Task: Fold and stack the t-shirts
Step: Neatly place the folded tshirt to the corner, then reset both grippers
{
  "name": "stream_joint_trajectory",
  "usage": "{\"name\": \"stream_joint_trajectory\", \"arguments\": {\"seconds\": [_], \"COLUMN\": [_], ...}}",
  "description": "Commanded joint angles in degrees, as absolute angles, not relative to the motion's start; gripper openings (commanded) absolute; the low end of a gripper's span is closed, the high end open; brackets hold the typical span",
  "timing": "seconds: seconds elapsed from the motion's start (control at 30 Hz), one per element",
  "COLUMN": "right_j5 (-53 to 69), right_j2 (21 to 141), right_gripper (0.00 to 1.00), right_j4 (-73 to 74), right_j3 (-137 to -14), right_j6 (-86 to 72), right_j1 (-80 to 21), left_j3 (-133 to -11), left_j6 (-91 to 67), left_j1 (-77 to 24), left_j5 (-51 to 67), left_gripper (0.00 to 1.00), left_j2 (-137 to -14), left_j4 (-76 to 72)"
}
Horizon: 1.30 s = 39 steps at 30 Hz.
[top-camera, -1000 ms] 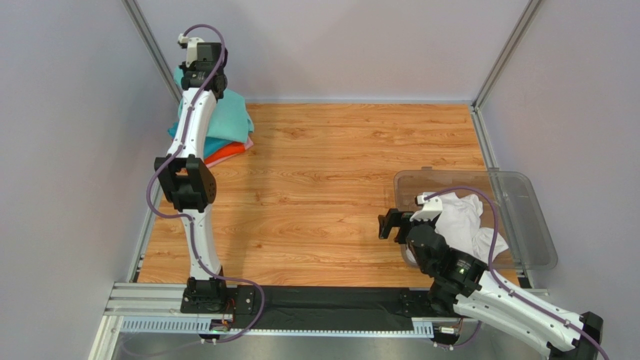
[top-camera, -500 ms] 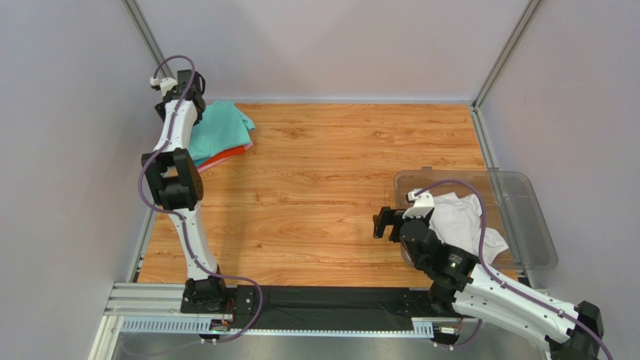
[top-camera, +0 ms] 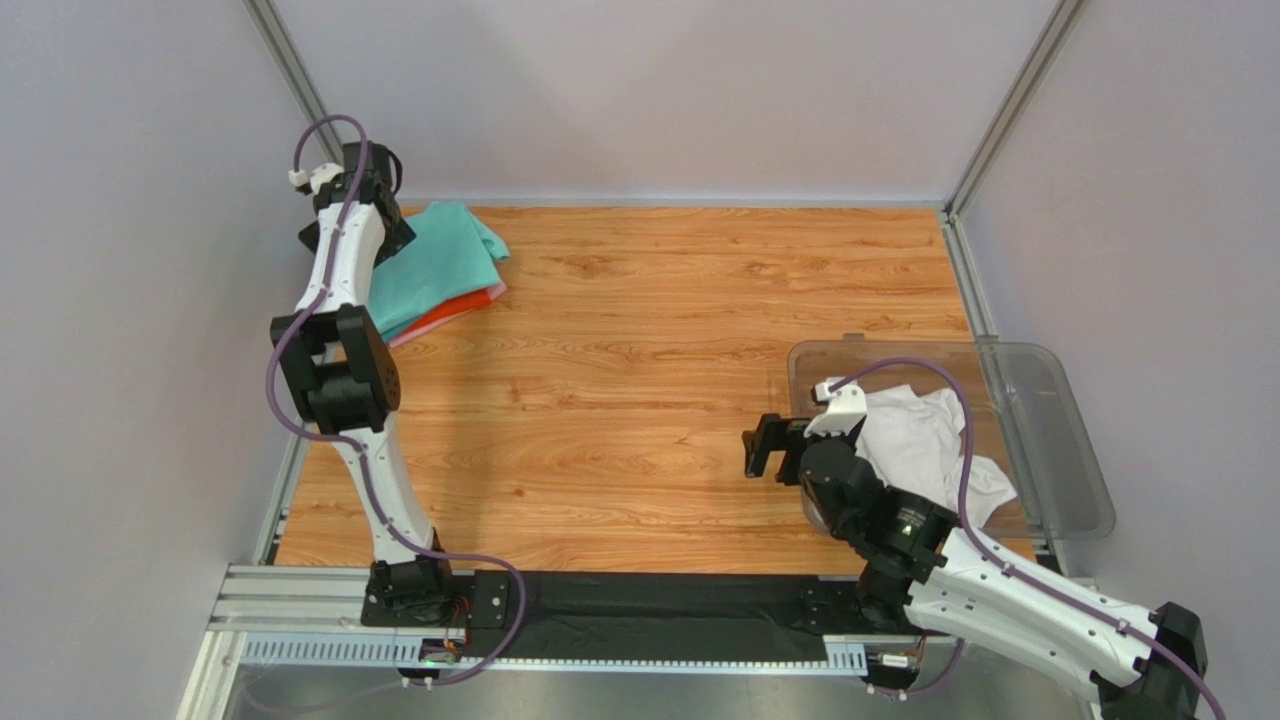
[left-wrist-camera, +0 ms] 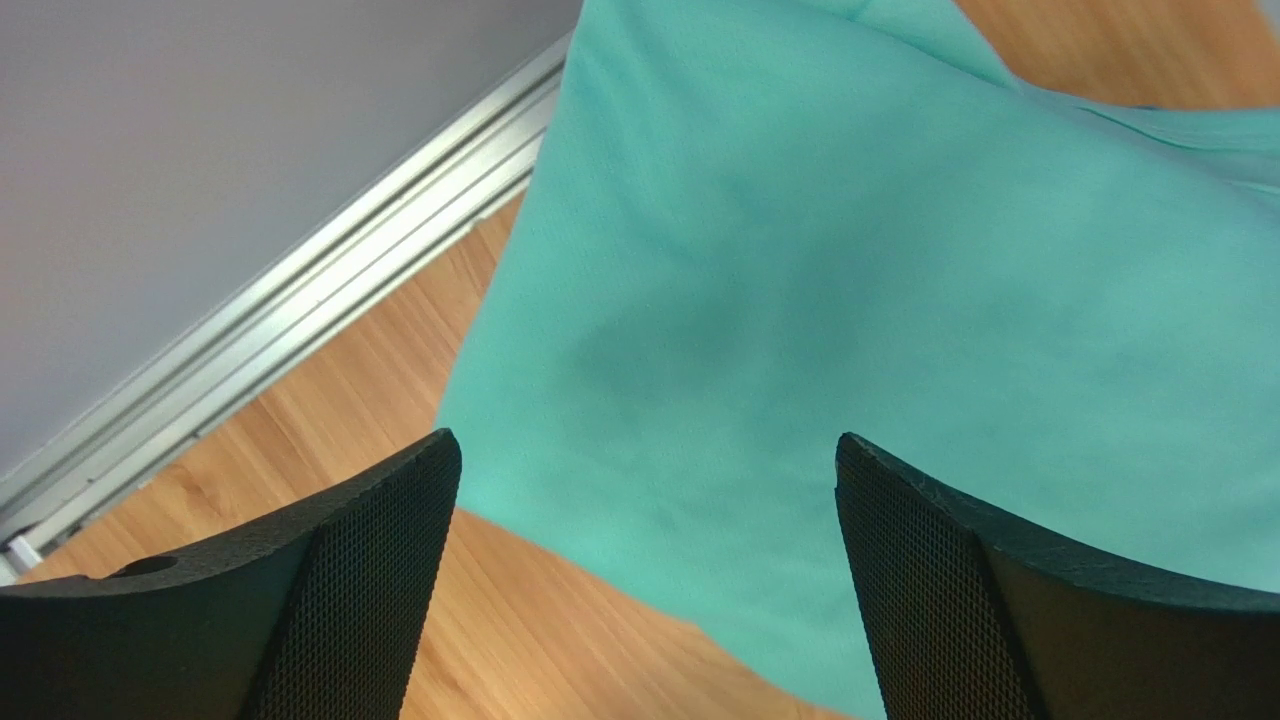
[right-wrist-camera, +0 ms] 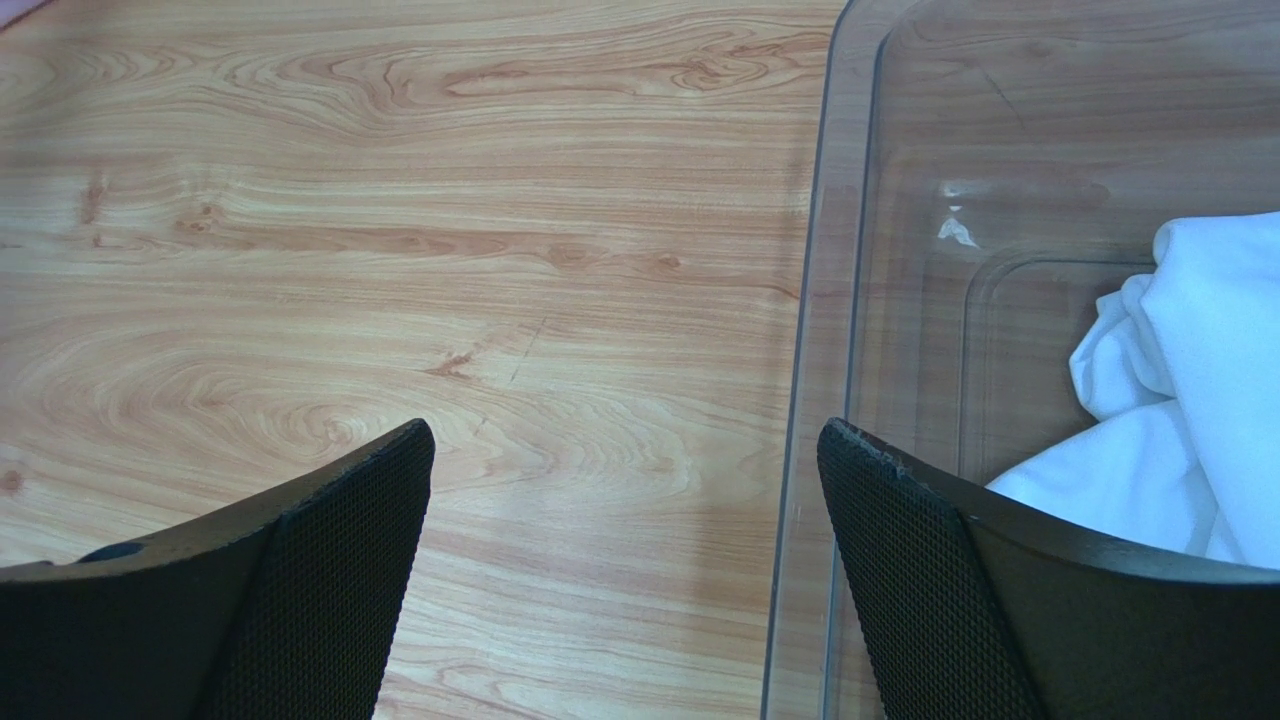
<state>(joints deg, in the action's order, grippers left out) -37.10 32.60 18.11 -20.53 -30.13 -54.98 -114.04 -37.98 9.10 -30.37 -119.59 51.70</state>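
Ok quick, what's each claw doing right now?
Left claw: open, holding nothing.
Right claw: open, holding nothing.

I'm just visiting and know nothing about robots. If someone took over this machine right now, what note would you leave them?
Left gripper: open, empty, hovering over the mint-green shirt.
Right gripper: open, empty, above the table beside the clear bin.
Shirts: the mint-green shirt tops a folded stack in the far-left corner, with an orange-red shirt showing beneath it. The white shirt lies crumpled in the clear bin.
Done: the stack so far.
Left: take out the white shirt, fold it, and add it to the stack.
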Motion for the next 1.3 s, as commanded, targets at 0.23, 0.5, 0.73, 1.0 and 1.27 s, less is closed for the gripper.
{"name": "stream_joint_trajectory", "arguments": {"seconds": [0.23,0.5,0.73,1.0,1.27], "right_j5": [-37.5,-35.0,-33.1,-29.3,-27.8], "right_j2": [33.7,32.6,30.1,28.9,28.9], "right_gripper": [1.00,1.00,1.00,1.00,1.00], "right_j4": [24.9,30.1,31.8,30.2,30.1], "right_j3": [-27.6,-28.8,-27.6,-26.0,-25.7], "right_j6": [-40.8,-46.1,-48.7,-49.3,-50.5], "right_j1": [-55.0,-55.0,-55.0,-55.0,-55.0], "left_j3": [-92.0,-57.5,-38.7,-31.1,-29.8], "left_j6": [-40.4,-38.5,-41.9,-45.5,-46.0], "left_j1": [-2.6,-12.6,-13.5,-13.5,-13.5], "left_j5": [-19.4,-10.3,-0.4,-1.8,-0.7], "left_gripper": [1.00,1.00,1.00,1.00,1.00], "left_j2": [-90.5,-59.4,-36.7,-25.8,-27.9], "left_j4": [43.0,36.7,36.8,41.7,41.7]}}
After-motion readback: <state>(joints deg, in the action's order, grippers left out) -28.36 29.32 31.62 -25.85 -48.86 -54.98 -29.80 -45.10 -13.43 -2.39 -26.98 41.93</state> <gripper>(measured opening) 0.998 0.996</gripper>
